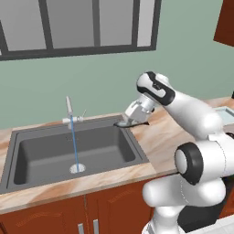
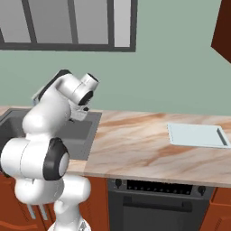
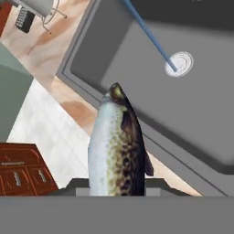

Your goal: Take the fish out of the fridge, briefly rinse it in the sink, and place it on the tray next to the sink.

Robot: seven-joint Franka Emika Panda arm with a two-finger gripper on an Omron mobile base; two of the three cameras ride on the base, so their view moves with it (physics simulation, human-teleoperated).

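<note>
A white robot arm reaches over a kitchen table (image 2: pixel 135 149) of pink-brown marbled stone. Its claw (image 1: pixel 132 119) hangs just above the right rim of the sink (image 1: pixel 27 157), near the back corner, and is closed on the fish (image 3: pixel 116 146). In the left base view the fish shows as a thin dark sliver under the claw, level with the sink edge. In the hand view it is a slim, rounded body, silvery on one side and brown-speckled on the other, pointing away from the camera over the sink rim, with a small dark fin at its side.

The sink is a large dark grey rectangular basin with smooth sloped walls and a raised flat rim. It holds no objects; a round pale drain (image 1: pixel 77 168) sits in its floor. A thin upright silver tap (image 1: pixel 69 112) stands at the back rim, and a narrow blue stream of water (image 1: pixel 74 146) runs from it straight down to the drain.

To the right of the sink the table is a broad open stretch. Well apart from the sink, toward the far right, lies the tray (image 2: pixel 198 135), flat, pale blue-grey, rectangular with a low raised rim, and nothing on it. Red-brown wooden cupboards (image 1: pixel 55 215) sit below the table, with a dark oven front (image 2: pixel 158 203) under the open stretch. A pale green wall and a dark-framed window (image 1: pixel 77 27) rise behind.
</note>
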